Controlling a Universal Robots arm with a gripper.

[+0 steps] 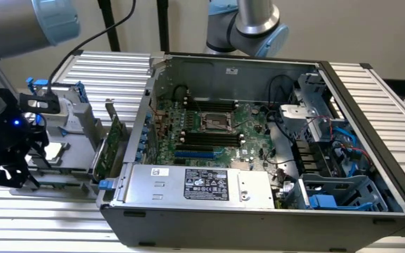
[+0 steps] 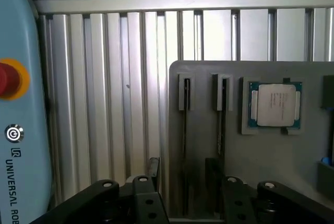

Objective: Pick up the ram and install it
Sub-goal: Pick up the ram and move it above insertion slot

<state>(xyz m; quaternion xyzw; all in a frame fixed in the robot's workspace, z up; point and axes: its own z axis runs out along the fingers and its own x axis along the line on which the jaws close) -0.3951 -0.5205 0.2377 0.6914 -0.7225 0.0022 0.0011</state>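
Leftmost in the exterior view, the pincer (image 1: pixel 7 176) hangs low over a grey tray (image 1: pixel 72 124) on the ribbed bench (image 1: pixel 111 68). Its jaws stand wide apart and grip nothing. Next, a green card (image 1: pixel 114 142) stands upright between the tray and the open case (image 1: pixel 259 221). Inside the case lies the motherboard (image 1: pixel 252 118), with black memory slots (image 1: pixel 210 138) across its middle. A power supply (image 1: pixel 195 184) runs along the near wall. At the exterior view's right the bench carries on past the case.

In the wrist view, a pale blue pendant (image 2: pixel 21 130) with a red button (image 2: pixel 8 78) sits beside the bench. On the tray, the ram (image 2: pixel 185 130) stands on edge in a narrow groove. It lies between the pincer's two fingers (image 2: pixel 152 171), apart from both as far as shows. A second stick (image 2: pixel 222 125) stands in the neighbouring groove. A CPU (image 2: pixel 275 104) lies flat in a recess just beside that.
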